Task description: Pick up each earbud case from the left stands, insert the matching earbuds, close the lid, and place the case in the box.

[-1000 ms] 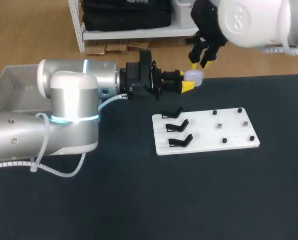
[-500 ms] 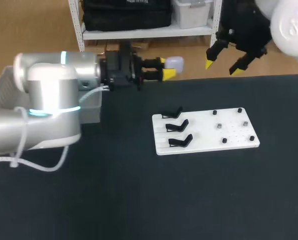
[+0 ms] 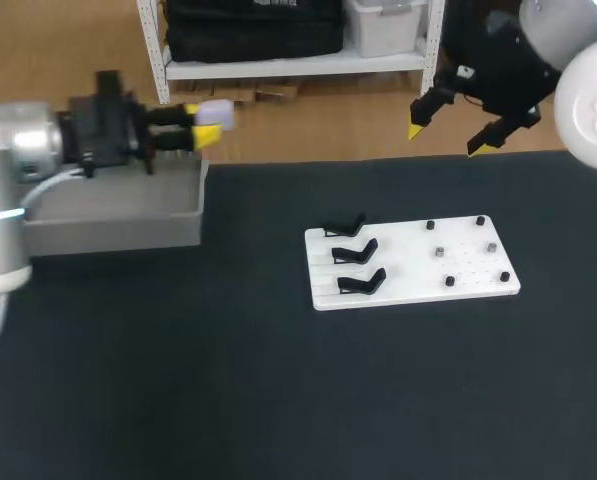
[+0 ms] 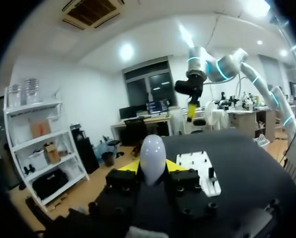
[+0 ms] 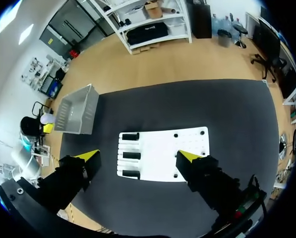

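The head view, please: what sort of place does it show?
Probably a robotics test bench: a black table with a white stand board, a grey box, and the left claw holding an earbud case.

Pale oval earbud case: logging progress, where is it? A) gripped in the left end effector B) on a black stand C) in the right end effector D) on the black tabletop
A: the left end effector clamps the pale oval earbud case between its yellow tips; the right end effector is open, empty.
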Robot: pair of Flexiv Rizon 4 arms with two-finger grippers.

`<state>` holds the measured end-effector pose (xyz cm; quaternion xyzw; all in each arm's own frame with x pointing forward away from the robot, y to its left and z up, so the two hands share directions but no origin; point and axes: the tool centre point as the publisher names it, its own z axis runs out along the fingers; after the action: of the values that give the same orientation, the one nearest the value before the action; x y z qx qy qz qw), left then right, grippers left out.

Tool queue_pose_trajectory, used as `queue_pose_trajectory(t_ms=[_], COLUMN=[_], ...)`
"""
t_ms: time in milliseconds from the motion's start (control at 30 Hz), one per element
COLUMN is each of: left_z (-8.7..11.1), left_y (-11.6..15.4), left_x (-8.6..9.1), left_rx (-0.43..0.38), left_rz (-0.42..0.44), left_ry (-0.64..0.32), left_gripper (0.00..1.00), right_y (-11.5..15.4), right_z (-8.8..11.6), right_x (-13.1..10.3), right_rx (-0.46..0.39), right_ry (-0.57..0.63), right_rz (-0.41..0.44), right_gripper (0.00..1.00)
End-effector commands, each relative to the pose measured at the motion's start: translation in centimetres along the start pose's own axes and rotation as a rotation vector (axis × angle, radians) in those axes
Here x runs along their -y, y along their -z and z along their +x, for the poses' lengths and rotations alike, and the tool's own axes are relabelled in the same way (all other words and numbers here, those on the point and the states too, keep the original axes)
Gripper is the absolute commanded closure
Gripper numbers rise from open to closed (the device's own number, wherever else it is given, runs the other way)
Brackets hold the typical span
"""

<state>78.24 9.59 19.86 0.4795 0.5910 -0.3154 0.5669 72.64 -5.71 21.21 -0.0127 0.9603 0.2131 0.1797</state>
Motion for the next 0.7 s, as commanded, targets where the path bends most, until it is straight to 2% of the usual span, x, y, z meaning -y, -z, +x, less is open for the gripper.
queue_pose_trajectory(t_ms=[33,233,333,467,633,700], left_z=[3.3,8.8,11.0,12.3,14.3,14.8], left_y=[7.9,9.8,9.9,9.5,9.1,8.9], left_x=[-1.8,-4.0,-4.6,-5.4,-6.9,-7.3], left_rx=[-0.021,-0.132,-0.153,-0.186,-0.289,-0.300], left_rz=[-0.038,-0.131,-0.154,-0.157,-0.173,-0.190], left_ry=[0.041,0.118,0.152,0.162,0.195,0.197], left_gripper=[1.00,1.00,1.00,1.00,1.00,1.00], right_y=[0.1,0.1,0.1,0.1,0.1,0.1], right_z=[0.3,0.3,0.3,0.3,0.3,0.3], right_x=[0.0,0.0,0.0,0.0,0.0,0.0], right_rx=[0.020,0.020,0.020,0.020,0.020,0.020], right_ry=[-0.002,-0.002,-0.002,-0.002,-0.002,-0.002], right_rz=[0.004,0.004,0.004,0.004,0.004,0.004], right_gripper=[0.00,0.00,0.00,0.00,0.00,0.00])
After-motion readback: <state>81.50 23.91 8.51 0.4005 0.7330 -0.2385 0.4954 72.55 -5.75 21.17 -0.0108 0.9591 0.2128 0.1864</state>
